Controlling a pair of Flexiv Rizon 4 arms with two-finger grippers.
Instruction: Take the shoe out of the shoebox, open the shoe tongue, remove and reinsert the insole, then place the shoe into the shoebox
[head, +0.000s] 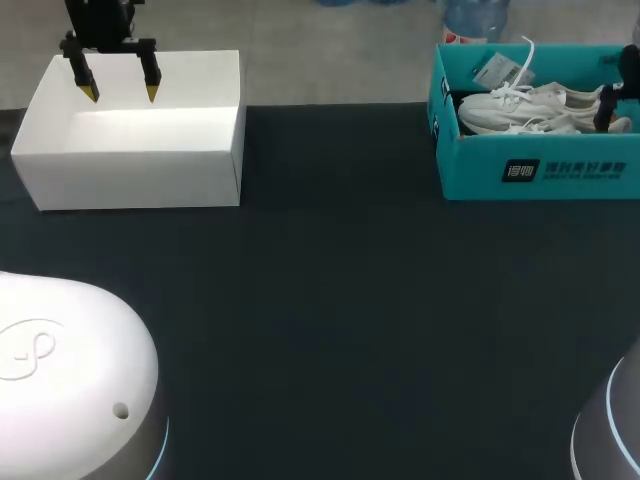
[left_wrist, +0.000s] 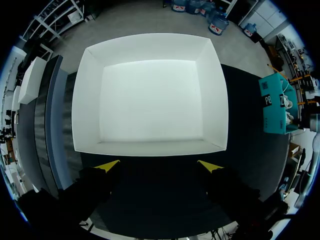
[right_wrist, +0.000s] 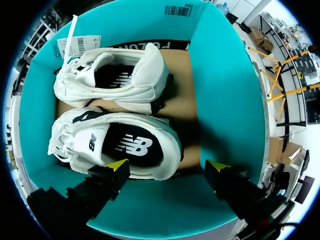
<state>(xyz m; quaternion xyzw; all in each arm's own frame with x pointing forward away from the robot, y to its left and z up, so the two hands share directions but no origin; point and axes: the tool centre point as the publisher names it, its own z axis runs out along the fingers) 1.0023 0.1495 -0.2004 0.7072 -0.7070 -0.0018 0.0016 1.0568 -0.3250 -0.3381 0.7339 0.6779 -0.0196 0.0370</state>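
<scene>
A teal shoebox (head: 540, 170) stands at the table's far right with two white sneakers in it. In the right wrist view the nearer shoe (right_wrist: 125, 145) sits upright, its dark insole showing, and the second shoe (right_wrist: 115, 75) lies beyond it with a hang tag (right_wrist: 80, 46). My right gripper (right_wrist: 167, 165) hangs open just above the box, one yellow tip over the nearer shoe's heel, the other by the teal wall (right_wrist: 225, 85). At the far left my left gripper (head: 120, 95) stands open over an empty white box (head: 130, 130), touching nothing.
The white box (left_wrist: 150, 95) is open and empty, ahead of my left gripper (left_wrist: 159, 166). The dark tabletop (head: 340, 310) stretches between the two boxes. The arms' white bases (head: 60, 370) sit at the near corners.
</scene>
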